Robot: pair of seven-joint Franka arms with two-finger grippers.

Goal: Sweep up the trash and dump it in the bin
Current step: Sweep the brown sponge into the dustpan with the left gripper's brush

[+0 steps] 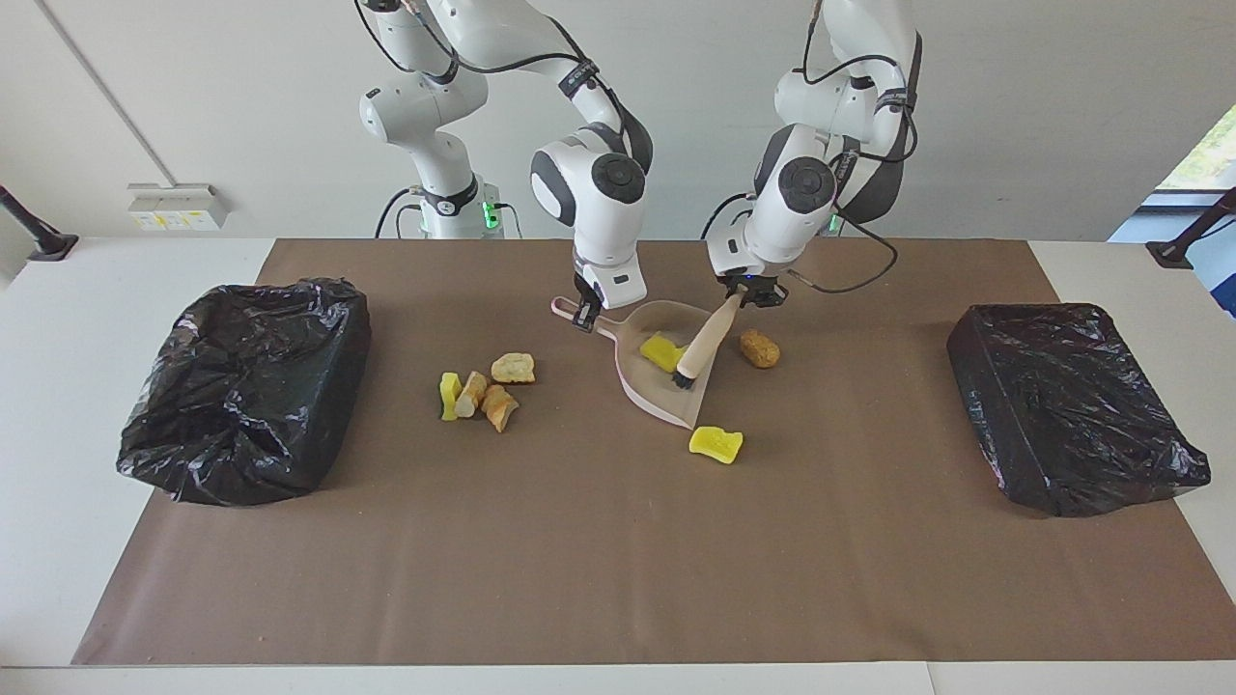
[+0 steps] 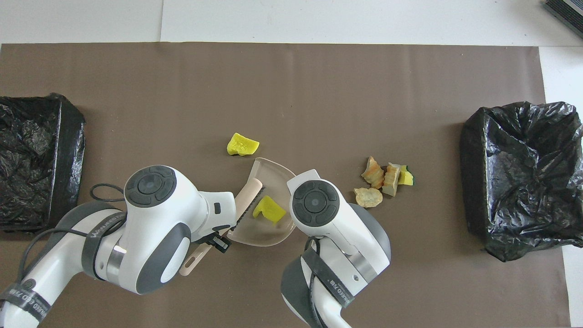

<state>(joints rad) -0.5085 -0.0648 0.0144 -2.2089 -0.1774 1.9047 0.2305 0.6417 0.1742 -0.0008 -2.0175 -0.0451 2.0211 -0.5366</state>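
My right gripper [image 1: 585, 317] is shut on the handle of the pale dustpan [image 1: 655, 391], which rests on the brown mat. My left gripper [image 1: 748, 294] is shut on the wooden brush [image 1: 705, 340], whose bristles stand inside the pan. One yellow sponge piece [image 1: 661, 349] [image 2: 269, 210] of the trash lies in the pan beside the bristles. Another yellow piece [image 1: 716, 443] [image 2: 242, 144] lies on the mat just farther from the robots than the pan's mouth. A brown lump [image 1: 759, 349] sits beside the pan toward the left arm's end. Several more pieces [image 1: 480, 391] [image 2: 385, 177] cluster toward the right arm's end.
A black-bagged bin [image 1: 246, 386] [image 2: 519, 173] stands at the right arm's end of the table. A second one [image 1: 1067, 405] [image 2: 32, 159] stands at the left arm's end. In the overhead view the left arm hides the brown lump.
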